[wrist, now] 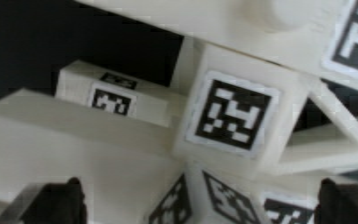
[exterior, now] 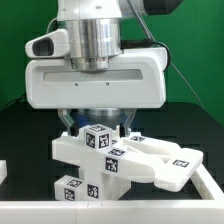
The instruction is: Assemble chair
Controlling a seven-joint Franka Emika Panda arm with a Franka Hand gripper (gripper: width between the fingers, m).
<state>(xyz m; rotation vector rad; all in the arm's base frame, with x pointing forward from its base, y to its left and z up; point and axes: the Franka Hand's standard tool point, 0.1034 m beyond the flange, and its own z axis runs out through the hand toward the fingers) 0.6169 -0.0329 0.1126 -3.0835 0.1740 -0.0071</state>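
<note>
The chair parts (exterior: 150, 163) lie joined in a low white cluster on the black table, tags facing up. A square post (exterior: 98, 138) with tags on its faces stands up from the cluster, right under the hand. My gripper (exterior: 97, 122) hangs over it, jaws wide, one finger on each side of the post top. In the wrist view the tagged post (wrist: 229, 110) fills the middle. The dark fingertips (wrist: 55, 200) stand apart from the post with a light gap, and my gripper (wrist: 197, 205) is open. Another tagged block (wrist: 108, 92) lies beyond.
A lower tagged white piece (exterior: 70, 188) sits in front of the cluster. A white edge (exterior: 214, 186) shows at the exterior view's right border, and a small white bit (exterior: 3, 172) at its left border. A green backdrop hangs behind.
</note>
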